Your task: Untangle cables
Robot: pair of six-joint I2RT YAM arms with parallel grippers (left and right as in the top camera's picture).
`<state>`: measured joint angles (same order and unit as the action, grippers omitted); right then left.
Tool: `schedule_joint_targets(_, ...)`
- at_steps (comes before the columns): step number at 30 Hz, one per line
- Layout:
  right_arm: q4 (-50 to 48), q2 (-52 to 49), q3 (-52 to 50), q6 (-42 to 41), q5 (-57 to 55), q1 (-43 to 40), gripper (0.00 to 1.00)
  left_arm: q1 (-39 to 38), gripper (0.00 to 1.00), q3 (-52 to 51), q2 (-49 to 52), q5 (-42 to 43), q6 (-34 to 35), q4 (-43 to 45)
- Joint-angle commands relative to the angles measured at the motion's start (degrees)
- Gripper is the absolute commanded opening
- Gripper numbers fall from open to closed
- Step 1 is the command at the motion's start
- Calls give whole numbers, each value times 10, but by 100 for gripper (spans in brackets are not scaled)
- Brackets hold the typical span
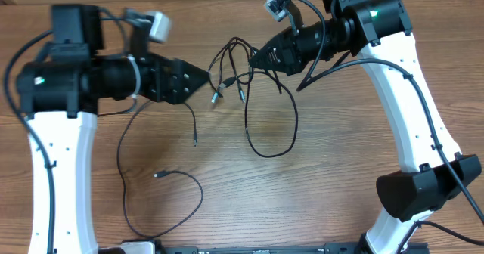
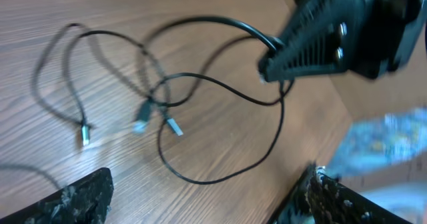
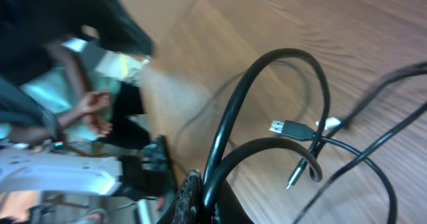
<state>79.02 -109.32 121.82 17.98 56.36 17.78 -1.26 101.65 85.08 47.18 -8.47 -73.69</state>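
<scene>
One cable (image 1: 120, 163) seems free, lying below the spread left pincer (image 1: 203, 78), while the tangle (image 2: 157, 103) just ahead of it, pinched by the right pincer (image 1: 257, 57), remains to separate.

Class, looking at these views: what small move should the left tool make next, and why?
Probably ease the open left tool forward and close on one strand near the plug tips: the right tool is shut on the cables, so a second hold could draw them apart.
</scene>
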Motion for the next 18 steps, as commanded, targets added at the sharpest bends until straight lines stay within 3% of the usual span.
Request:
schedule_joint_targets(1, -3, 21, 17, -5, 101, 4, 4, -27, 91, 12, 15, -3, -68, 0)
schedule_joint_targets(11, 0, 36, 17, -30, 154, 5, 4, -41, 84, -10, 38, -11, -113, 10)
schedule_joint_targets(18, -5, 55, 17, -58, 172, 17, 4, -41, 85, -64, 38, 21, -101, 82)
